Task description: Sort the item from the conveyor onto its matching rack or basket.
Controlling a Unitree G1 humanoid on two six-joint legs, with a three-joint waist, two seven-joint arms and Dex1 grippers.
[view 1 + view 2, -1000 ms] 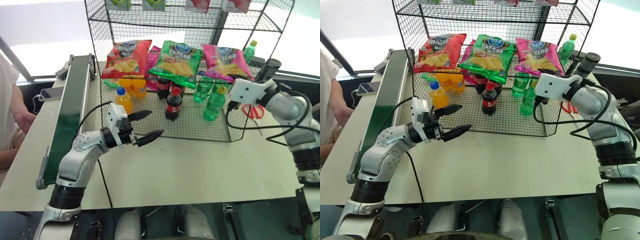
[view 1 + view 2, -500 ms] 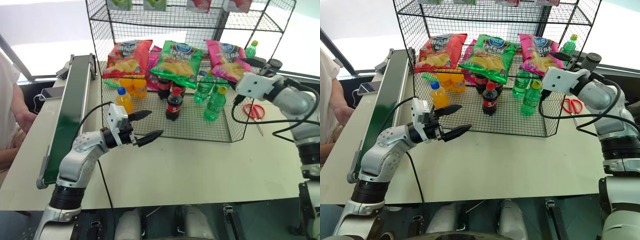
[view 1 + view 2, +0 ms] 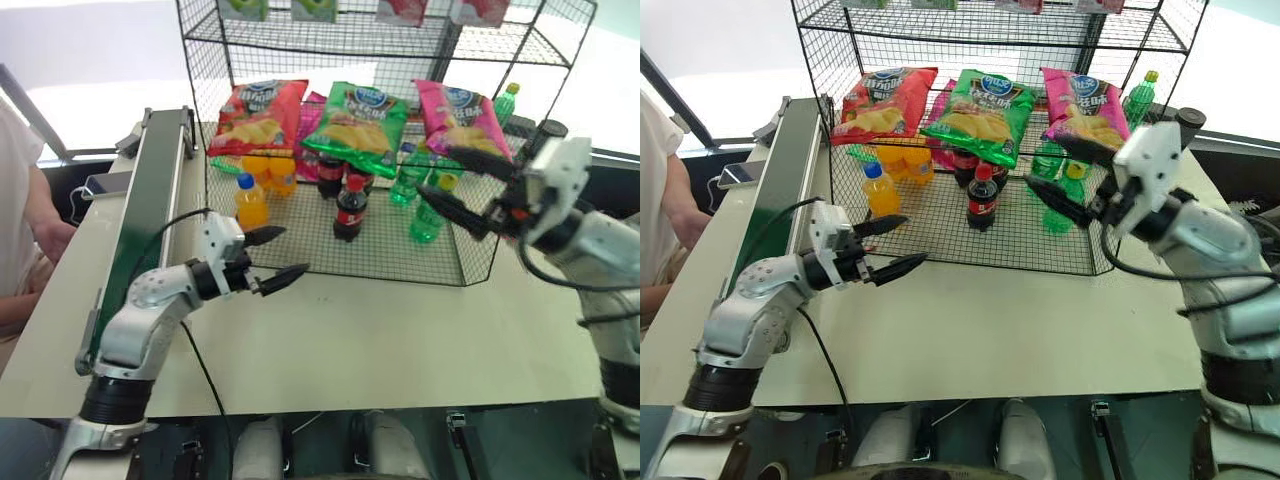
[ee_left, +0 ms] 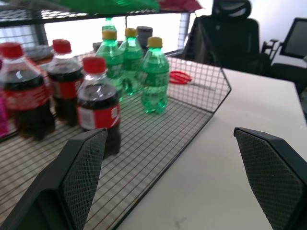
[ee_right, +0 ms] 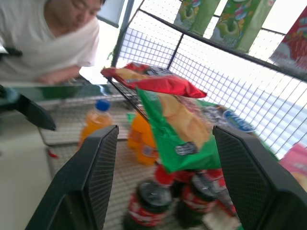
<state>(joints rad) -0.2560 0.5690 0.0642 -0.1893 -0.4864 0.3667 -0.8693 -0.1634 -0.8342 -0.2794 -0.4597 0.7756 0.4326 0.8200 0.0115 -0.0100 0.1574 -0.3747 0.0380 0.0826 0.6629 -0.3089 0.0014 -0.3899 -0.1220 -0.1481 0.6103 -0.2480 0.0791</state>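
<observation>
Both grippers' fingers (image 3: 268, 257) (image 3: 458, 185) spread empty, clear of the rack (image 3: 470, 265) front edge.

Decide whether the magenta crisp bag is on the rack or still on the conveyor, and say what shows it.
On the rack. The magenta crisp bag lies on the black wire rack beside the green bag; the conveyor carries no bag.

Rack (image 3: 470, 262) is all black wire grid. Crisp bags on it: red one (image 3: 252, 118), green one (image 3: 357, 128), and a magenta-pink bag (image 3: 456, 116) with a round blue logo and yellow crisps. Orange (image 3: 250, 202), dark cola (image 3: 348, 209) and green bottles (image 3: 428, 212) below. Conveyor (image 3: 140, 215) belt is dark green, table (image 3: 380, 330) is cream, scissors (image 4: 181, 76) red.
</observation>
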